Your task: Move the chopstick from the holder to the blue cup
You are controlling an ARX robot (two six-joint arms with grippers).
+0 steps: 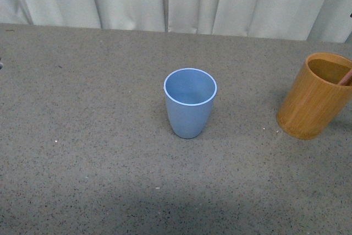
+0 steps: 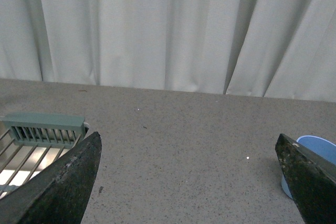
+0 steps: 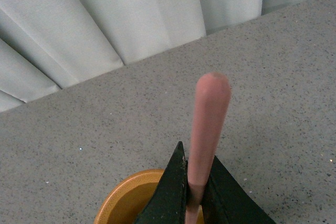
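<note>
Closest to our right wrist camera, the 2 dark fingers [image 3: 173, 195] of our right gripper [image 3: 195, 195] are pressing together on the chopstick [image 3: 207, 129], and its pink rounded end is rising well above them. Just beneath the fingers, the orange rim of the holder [image 3: 123, 195] is showing, so the chopstick is standing over the holder's opening. Behind it, the grey speckled surface [image 3: 94, 129] is running back to a white curtain [image 3: 115, 14].

From the front view, we are seeing the blue cup [image 1: 190, 103] standing upright near the middle of the surface, with nothing visible inside it. Well apart from it, at the right edge, the holder [image 1: 315, 96] is standing upright too, and a short pink stretch of the chopstick [image 1: 345, 77] is showing at its rim, cut off by the edge of the picture. Neither arm is appearing in this view.

In our left wrist view, the fingers [image 2: 63, 182] of our left gripper [image 2: 189, 182] are spreading wide apart and gripping nothing. A slatted grey-green rack [image 2: 44, 128] is sitting beside one finger, and part of the blue cup [image 2: 317, 148] is peeking out beside the other.
</note>
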